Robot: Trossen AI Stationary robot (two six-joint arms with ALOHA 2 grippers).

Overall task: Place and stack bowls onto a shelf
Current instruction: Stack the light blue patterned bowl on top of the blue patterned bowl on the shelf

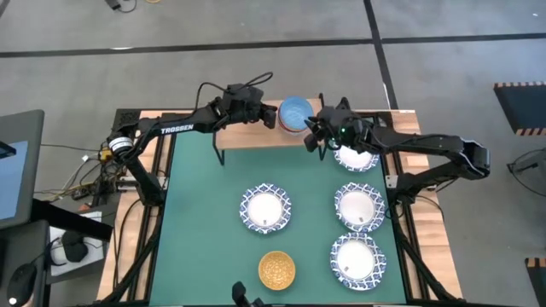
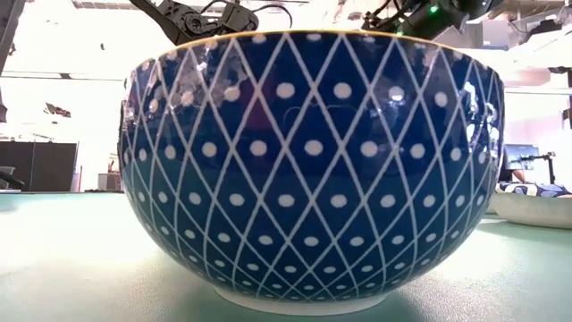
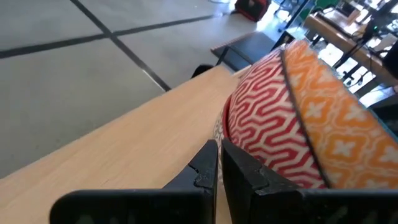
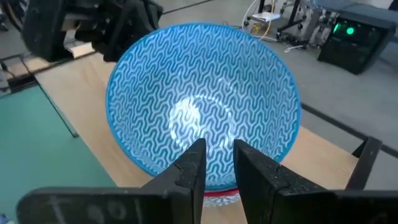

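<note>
On the shelf (image 1: 239, 135) at the table's far edge stands a stack of small bowls, the light blue bowl (image 1: 295, 111) on top. The left wrist view shows an orange-patterned bowl (image 3: 342, 118) and a red-patterned bowl (image 3: 267, 118) lower in the stack. My left gripper (image 1: 273, 115) is shut at the stack's left side. My right gripper (image 4: 219, 162) comes from the right, its fingers a little apart at the blue bowl's near rim (image 4: 217, 177). My left gripper (image 3: 217, 158) lies with the outer side of one shut finger (image 3: 249, 177) against the red-patterned bowl's outer wall (image 3: 273, 155). It comes nearly level from the table's left. The bowl stays in the stack on the shelf's plank (image 3: 124, 143). Whether my right gripper touches the blue bowl's rim, I cannot tell.
Several white bowls with blue lattice rims sit on the green table (image 1: 196, 222): one in the middle (image 1: 265, 209), three along the right (image 1: 358, 206), the farthest (image 1: 356, 159) under my right arm. A yellow-orange bowl (image 1: 276, 269) stands near the front edge; a blue lattice bowl (image 2: 313, 179) fills the low view.
</note>
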